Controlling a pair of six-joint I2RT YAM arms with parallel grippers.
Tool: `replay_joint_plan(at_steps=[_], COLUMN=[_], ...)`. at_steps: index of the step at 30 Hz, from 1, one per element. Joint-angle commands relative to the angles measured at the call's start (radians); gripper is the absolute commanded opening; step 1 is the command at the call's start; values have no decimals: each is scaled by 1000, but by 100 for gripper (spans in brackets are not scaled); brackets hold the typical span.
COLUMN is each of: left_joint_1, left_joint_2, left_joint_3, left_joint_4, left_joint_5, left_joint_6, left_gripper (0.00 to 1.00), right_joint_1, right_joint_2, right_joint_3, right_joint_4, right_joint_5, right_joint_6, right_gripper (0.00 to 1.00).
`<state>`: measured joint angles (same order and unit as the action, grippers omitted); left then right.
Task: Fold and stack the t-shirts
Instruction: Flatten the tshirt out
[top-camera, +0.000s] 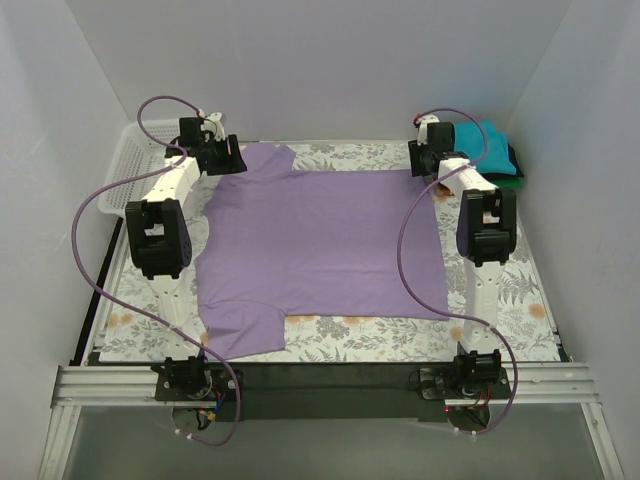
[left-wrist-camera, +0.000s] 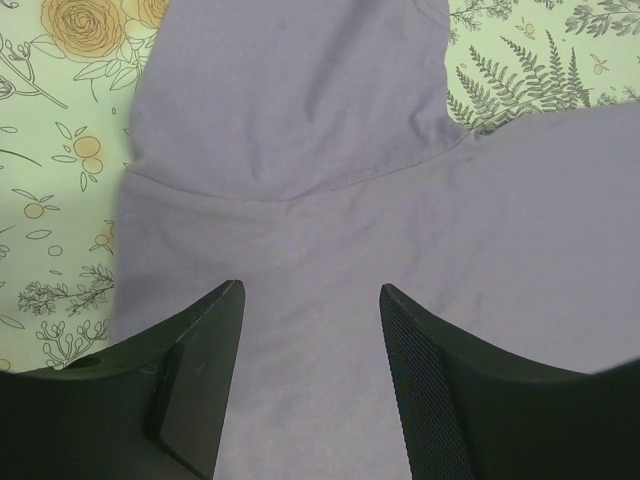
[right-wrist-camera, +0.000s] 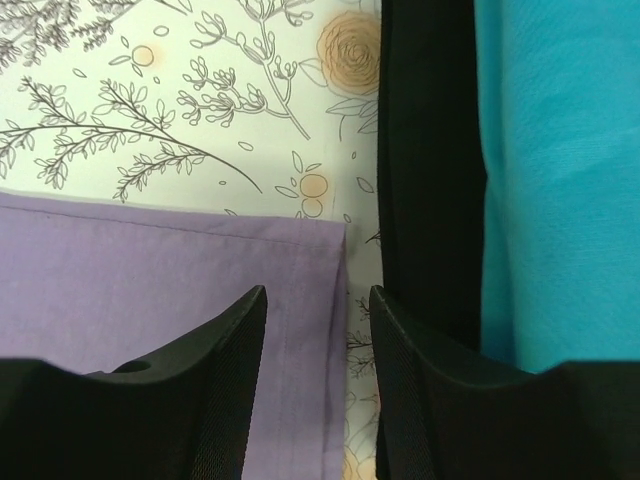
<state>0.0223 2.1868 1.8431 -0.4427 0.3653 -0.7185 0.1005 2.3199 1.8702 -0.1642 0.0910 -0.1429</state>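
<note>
Purple shirt (top-camera: 320, 245) flat, unfolded. Left pincer (left-wrist-camera: 310, 310) and right pincer (right-wrist-camera: 318, 310) half-open, empty, over its far corners. You likely lower and pinch next.

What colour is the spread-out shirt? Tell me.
The shirt is lavender purple; clearest in top external view.

Light: we see bright, even light from overhead in the top view, without glare.
Shadows: faint and soft-edged on the tabletop (top-camera: 330, 335).
Focus: tabletop print crisp at both wrists; left hand (left-wrist-camera: 310, 295) fingers (left-wrist-camera: 195, 385) dark, slightly soft.
</note>
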Motion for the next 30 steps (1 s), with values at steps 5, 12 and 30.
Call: replay_joint_plan(at_steps=[5,12,30], left_joint_1=[-4,-2,-4], left_joint_2=[7,28,97], left_joint_3=[19,22,54], left_joint_4=[25,32,35], left_joint_5=[-19,-42,-68], left_joint_6=[-4,-6,-10], left_gripper=[56,56,57], right_joint_1=[8,8,-15], right_joint_2=[67,110,118], right_joint_3=[76,83,80], right_joint_4=[46,78,106], right_joint_5=[32,72,-8], right_joint_6=[65,78,135], right_gripper=[51,52,49])
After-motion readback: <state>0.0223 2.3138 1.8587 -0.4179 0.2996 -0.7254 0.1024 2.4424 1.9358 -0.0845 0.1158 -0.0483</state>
